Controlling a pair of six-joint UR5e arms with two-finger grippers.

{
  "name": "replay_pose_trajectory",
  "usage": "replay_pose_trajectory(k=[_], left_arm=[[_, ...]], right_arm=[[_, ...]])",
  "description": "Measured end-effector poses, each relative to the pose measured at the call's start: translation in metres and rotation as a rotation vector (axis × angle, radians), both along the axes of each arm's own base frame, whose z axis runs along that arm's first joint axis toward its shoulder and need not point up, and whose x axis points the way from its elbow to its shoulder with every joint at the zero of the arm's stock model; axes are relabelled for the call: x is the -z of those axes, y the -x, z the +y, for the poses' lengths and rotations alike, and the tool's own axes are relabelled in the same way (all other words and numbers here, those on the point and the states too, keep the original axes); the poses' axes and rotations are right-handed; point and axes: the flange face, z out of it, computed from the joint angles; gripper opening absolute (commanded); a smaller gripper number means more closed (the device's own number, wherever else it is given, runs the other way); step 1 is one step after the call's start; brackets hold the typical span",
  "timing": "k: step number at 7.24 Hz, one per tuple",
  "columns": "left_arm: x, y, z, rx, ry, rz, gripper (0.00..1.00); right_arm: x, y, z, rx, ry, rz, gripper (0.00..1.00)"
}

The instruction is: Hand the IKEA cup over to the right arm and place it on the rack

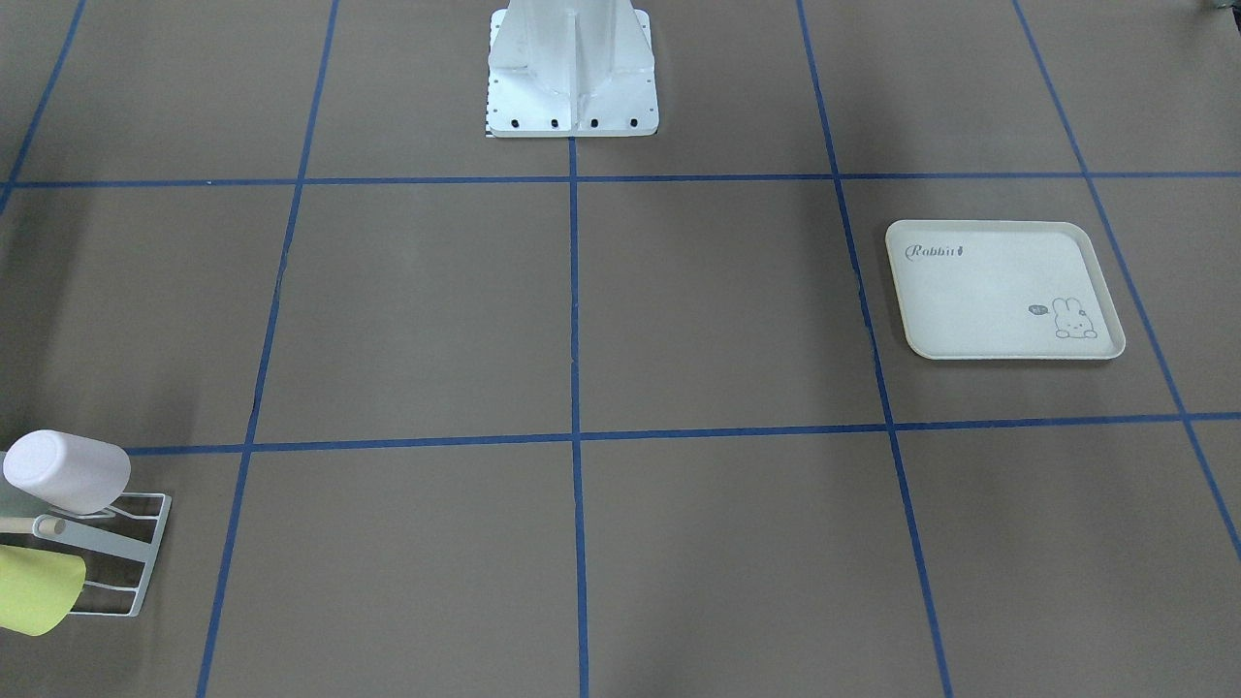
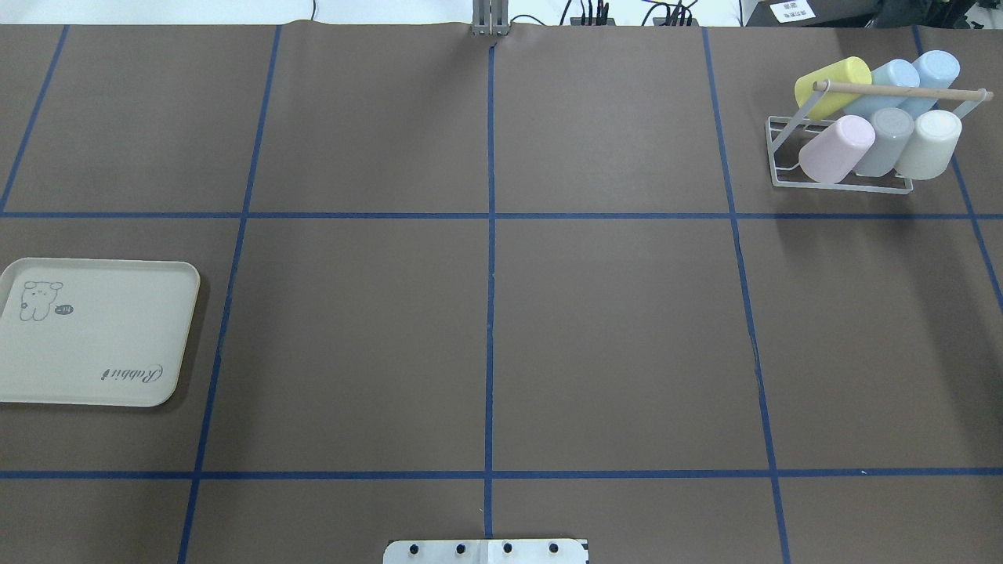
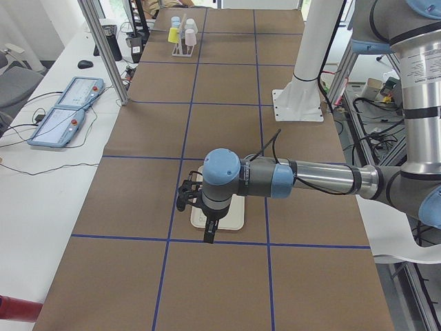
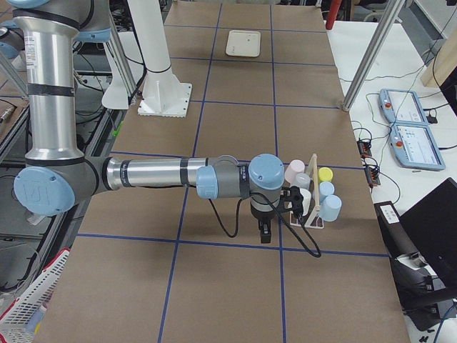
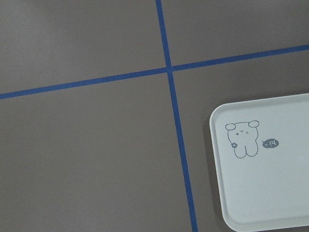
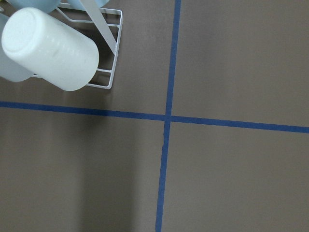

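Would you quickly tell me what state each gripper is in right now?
Left gripper: empty, above the tray; whether it is open or closed cannot be told, as it shows only in a side view.
Right gripper: empty, above the table; whether it is open or closed cannot be told, for the same reason.

Cream tray (image 2: 117, 329), printed with a rabbit and the word "Rabbit", is laid flat on the brown table (image 2: 611, 337), which is divided into squares by blue tape (image 2: 490, 313). Two pendants (image 3: 77, 89) and a black mouse (image 3: 85, 64) are set on a white bench (image 3: 34, 207). A white basket (image 4: 28, 304) is seen beside the table.
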Motion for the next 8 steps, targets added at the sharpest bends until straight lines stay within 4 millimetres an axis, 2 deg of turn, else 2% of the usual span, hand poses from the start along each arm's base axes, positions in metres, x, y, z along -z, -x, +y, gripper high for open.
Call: replay_pose_trajectory(k=[8], left_arm=[[0.0024,-0.0002,0.0003,-0.001,-0.004,0.007,1.0]], right_arm=[[0.0043,0.0063,-0.0008,0.011,-0.004,-0.038,1.0]])
